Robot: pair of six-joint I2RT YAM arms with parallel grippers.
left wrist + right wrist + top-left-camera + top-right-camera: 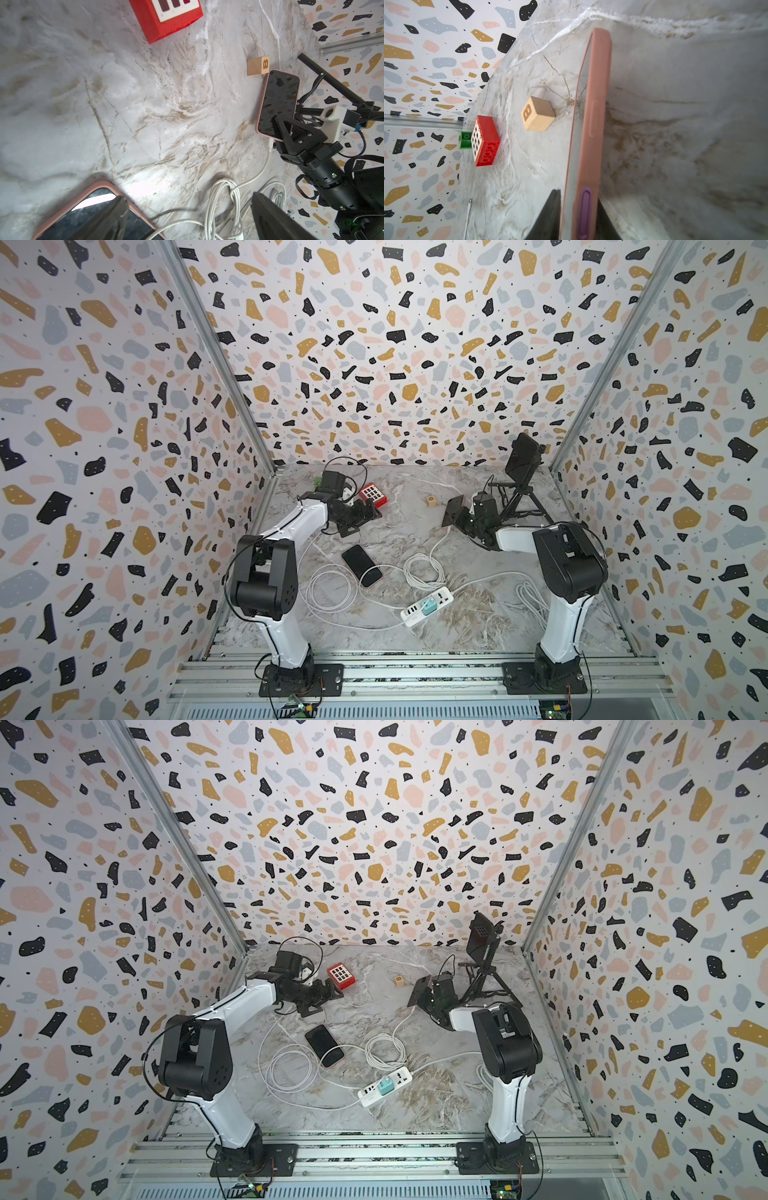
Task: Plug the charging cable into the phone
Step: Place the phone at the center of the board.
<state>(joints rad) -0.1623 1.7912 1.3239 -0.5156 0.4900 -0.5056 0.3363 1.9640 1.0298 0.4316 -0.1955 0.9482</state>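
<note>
Two tools, phone [593, 104] on edge
Beside the wooden block [538, 114] the right tool [578, 197] straddles it, grip unclear; left tool [190, 220] gapes empty. Slick, rigid slab: pinch its flat faces.

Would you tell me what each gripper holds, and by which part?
The right gripper holds the pink-cased phone by its bottom end, jaws on screen and back. The left gripper holds nothing.

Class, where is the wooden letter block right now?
In both top views the wooden block sits far-centre on the table, between the red brick and the tilted phone.
</note>
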